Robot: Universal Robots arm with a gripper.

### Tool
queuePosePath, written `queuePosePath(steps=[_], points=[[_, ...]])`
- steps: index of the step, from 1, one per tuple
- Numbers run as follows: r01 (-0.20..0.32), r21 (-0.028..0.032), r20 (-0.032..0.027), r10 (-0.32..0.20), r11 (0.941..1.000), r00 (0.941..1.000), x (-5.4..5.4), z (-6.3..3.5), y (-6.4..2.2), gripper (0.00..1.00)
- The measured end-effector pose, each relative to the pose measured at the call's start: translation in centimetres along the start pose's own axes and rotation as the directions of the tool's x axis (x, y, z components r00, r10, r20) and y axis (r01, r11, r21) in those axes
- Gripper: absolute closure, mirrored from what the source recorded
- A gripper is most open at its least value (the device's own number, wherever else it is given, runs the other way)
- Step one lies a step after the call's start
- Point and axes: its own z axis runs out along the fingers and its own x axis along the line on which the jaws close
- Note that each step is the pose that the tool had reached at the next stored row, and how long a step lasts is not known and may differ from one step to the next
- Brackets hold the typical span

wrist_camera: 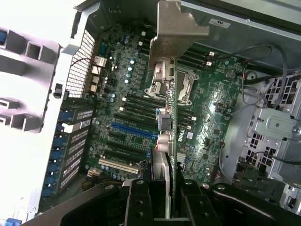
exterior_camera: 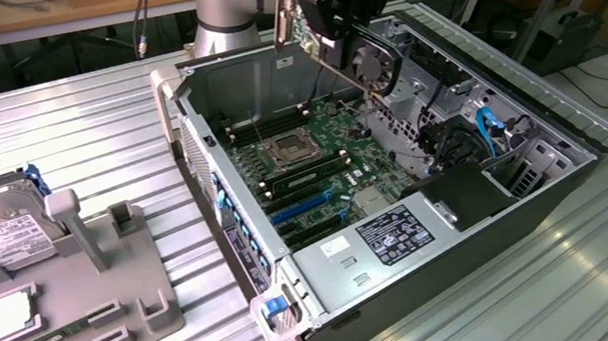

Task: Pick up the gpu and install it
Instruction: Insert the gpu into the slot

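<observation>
**Gpu held in the air over the open case**

The gripper point(exterior_camera: 340, 16) hangs above the open computer case point(exterior_camera: 478, 289). Its jaws are closed on the gpu point(exterior_camera: 366, 61) and grip it by one long edge. The card stands on edge, a little tilted, over the far part of the case. Its round fan faces the exterior camera. The card is above the motherboard point(exterior_camera: 320, 155) and sits in no slot.

In the wrist view the gripper point(wrist_camera: 162, 188) holds the gpu point(wrist_camera: 165, 134) edge-on, one jaw on each face. The silver bracket point(wrist_camera: 176, 33) is at the end far from the jaws. The motherboard point(wrist_camera: 141, 117) lies under it.

The case lies on its side on the ribbed metal surface point(exterior_camera: 77, 139), with the side panel off. Inside it are:
- the motherboard
- the processor socket point(exterior_camera: 287, 148) with its metal frame
- blue expansion slots point(exterior_camera: 303, 208) (empty, as far as I can see)
- a grey power supply point(exterior_camera: 390, 243) with a black label, at the near end
- blue cables point(exterior_camera: 488, 133) on the exterior view's right

A grey holder tray point(exterior_camera: 119, 283) stands on the surface at the exterior view's left, well apart from the gripper. A hard drive point(exterior_camera: 1, 232) with a white label leans in its far pocket. A square silver processor point(exterior_camera: 12, 316) lies in a shallow pocket nearer the camera. A slim green memory stick point(exterior_camera: 50, 340) lies just beside the processor.
</observation>
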Motion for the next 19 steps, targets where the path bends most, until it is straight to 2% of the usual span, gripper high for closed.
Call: queuePosePath(steps=[10,19], points=[[0.07,-0.0006,0.0003,-0.07,0.9975,0.9975,0.04,0.0,0.01,0.72],[0.151,-0.0013,0.0007,-0.151,0.9886,0.9886,0.06,0.0,0.02,0.72]])
